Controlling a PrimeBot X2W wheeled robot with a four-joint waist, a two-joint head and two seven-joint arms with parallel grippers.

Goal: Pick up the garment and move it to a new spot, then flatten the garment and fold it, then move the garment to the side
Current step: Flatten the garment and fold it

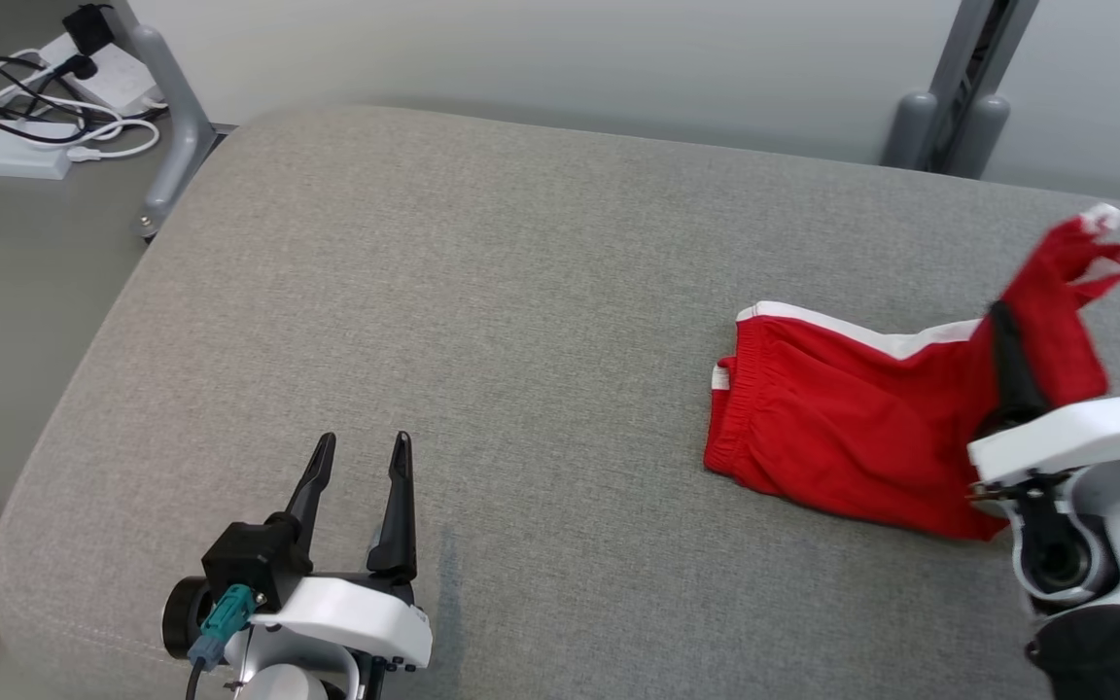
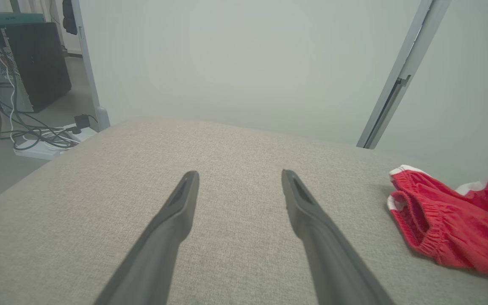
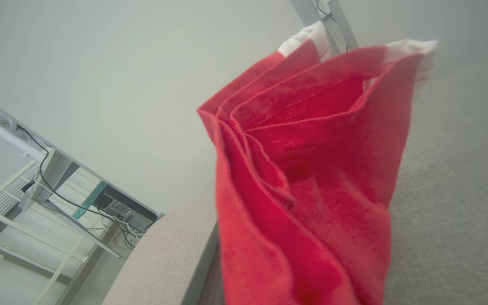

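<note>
Currently the right gripper point(image 1: 1010, 355) clamps the red shorts point(image 1: 842, 428) by one leg, that end raised for folding over the rest; the left gripper point(image 1: 364, 445) stands open, near left.

Steeply down from the head over the grey cushion point(image 1: 482, 292). Low along it from the left wrist. Tilted and close on the red garment point(image 3: 311, 190), common to all three, from the right wrist.

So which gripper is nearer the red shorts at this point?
Right. The right gripper is shut on the red shorts, holding one end raised off the grey cushion. The left gripper stands open over bare cushion, well to the shorts' left, not touching them.
</note>
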